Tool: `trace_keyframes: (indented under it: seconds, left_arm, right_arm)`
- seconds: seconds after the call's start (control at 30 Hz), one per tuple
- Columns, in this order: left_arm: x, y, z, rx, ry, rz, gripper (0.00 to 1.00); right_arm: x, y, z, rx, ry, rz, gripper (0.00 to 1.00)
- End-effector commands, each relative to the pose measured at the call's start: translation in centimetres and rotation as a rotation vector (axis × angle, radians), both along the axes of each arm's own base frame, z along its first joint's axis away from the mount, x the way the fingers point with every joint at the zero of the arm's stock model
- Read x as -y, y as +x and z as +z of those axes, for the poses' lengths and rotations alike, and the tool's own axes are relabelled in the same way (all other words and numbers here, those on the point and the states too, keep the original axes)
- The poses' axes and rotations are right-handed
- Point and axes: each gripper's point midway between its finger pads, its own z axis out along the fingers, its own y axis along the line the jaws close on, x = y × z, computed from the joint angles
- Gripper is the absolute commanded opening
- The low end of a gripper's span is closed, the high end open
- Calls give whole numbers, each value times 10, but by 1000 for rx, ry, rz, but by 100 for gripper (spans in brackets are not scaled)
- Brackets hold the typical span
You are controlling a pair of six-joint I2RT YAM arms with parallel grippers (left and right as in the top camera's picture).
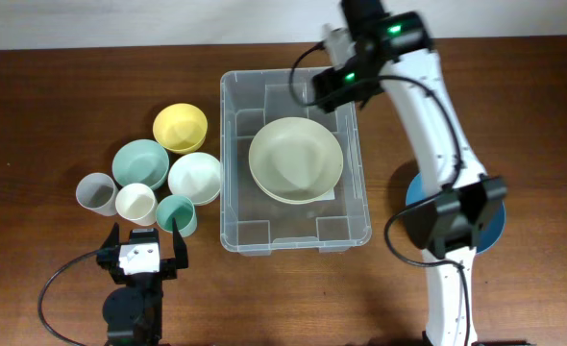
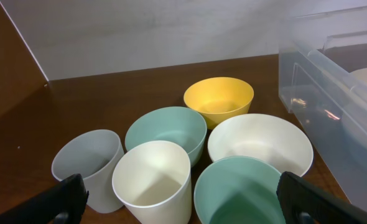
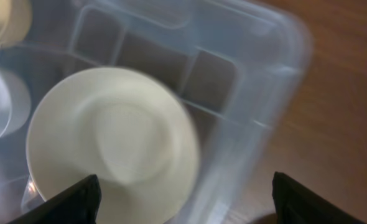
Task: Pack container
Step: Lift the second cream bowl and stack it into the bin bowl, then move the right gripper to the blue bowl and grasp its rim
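Right gripper [image 3: 182,200] first: its fingers stand wide apart at the lower corners of the wrist view, with nothing between them. It hovers over the far right corner of the container [image 1: 228,183]. That view is blurred, but the empty gap is plain enough. The container lies mid-tabletop [image 1: 53,96], long side running away from the robot. The large cream bowl [image 1: 296,159] sits upright in the middle of its base, free of any grip. So I call that piece packed, and the step in hand is the changeover to the next one.

Over to the left gripper [image 2: 182,200]: it too is fully spread and holds nothing. It sits low at the near edge, looking straight at the cluster left of the container. Six pieces wait there. The teal cup [image 2: 239,190], cream cup [image 2: 152,180] and grey cup [image 2: 87,165] are in front. The teal bowl [image 2: 166,130], white bowl [image 2: 260,143] and yellow bowl [image 2: 219,99] are behind. They crowd together, several rims touching or just beside one another.

What next? My read is that the right arm is the one placed for it, with the blue bowl to the right of the container. The pick wants one finger down inside the bowl and one outside its wall. The outside finger has room, with no neighbours to nudge. Then it is a lift clear of the container's right wall and a set-down beside or inside the cream bowl.
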Motion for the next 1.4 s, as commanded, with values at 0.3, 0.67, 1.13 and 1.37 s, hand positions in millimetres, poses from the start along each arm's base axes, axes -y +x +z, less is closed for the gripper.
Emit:
trace_keyframes:
  seconds: [0.3,0.67,1.13,1.37]
  left_arm:
    - [2,0,-2,-3,11,-14,100]
    - [2,0,-2,-3,11,-14,99]
    - [2,0,-2,-3,11,-14,99]
    - [2,0,-2,-3,11,-14,99]
  right_arm:
    - [173,-28,50,-39,38,-475,84]
    - [237,-43,31,-112,24,-665,83]
    - [220,-118,173,243,58,-691,85]
    - [225,-199,167,203,-53,-828,86]
